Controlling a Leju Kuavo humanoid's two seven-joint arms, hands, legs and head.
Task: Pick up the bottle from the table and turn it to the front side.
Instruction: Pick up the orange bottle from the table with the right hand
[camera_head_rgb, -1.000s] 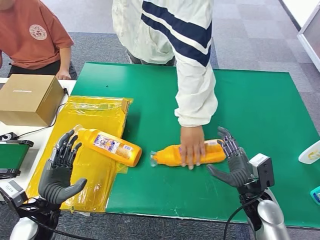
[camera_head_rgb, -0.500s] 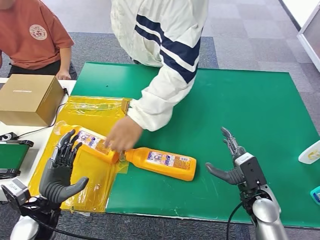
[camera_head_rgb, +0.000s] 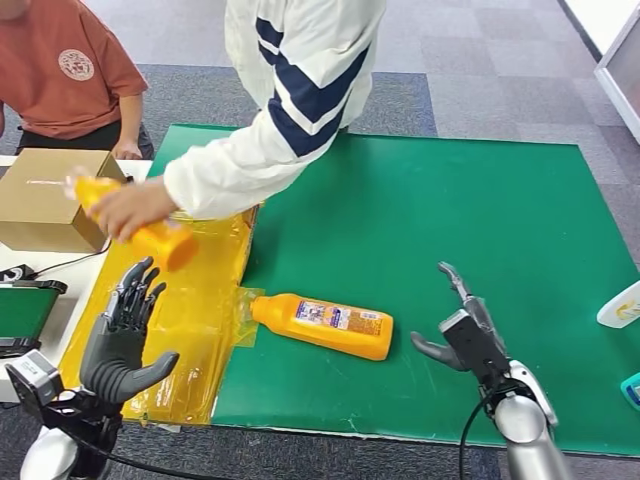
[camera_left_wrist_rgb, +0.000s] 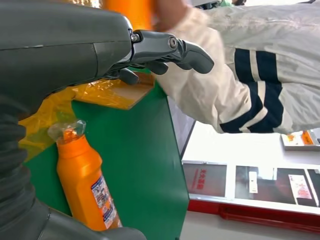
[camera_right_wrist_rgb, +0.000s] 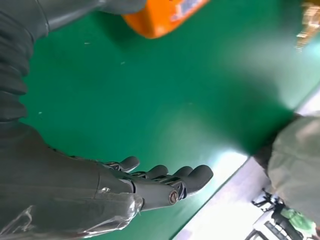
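My right hand hangs over the near part of the green tabletop, fingers spread wide and holding nothing, thumb pointing toward the bottle. The bottle lies flat on the green surface just beside that thumb, apart from it, on the side toward my left arm. Its long axis runs across in front of me, roughly crosswise to my reach: the broad base points at my right hand, and the capped neck points away, its tip at the edge of the yellow plastic sheet. A printed label faces up. My left hand is likewise wide and empty, hovering over the yellow sheet on the bottle's neck side, clearly farther from the bottle than the right hand is from the base. So I judge the right hand the better placed: it needs only a short sideways move to close around the body near the base, and the grip should straddle the short width, not the length. Beyond the bottle, a person's hand in a striped sleeve carries a second orange bottle over the yellow sheet toward a cardboard box.
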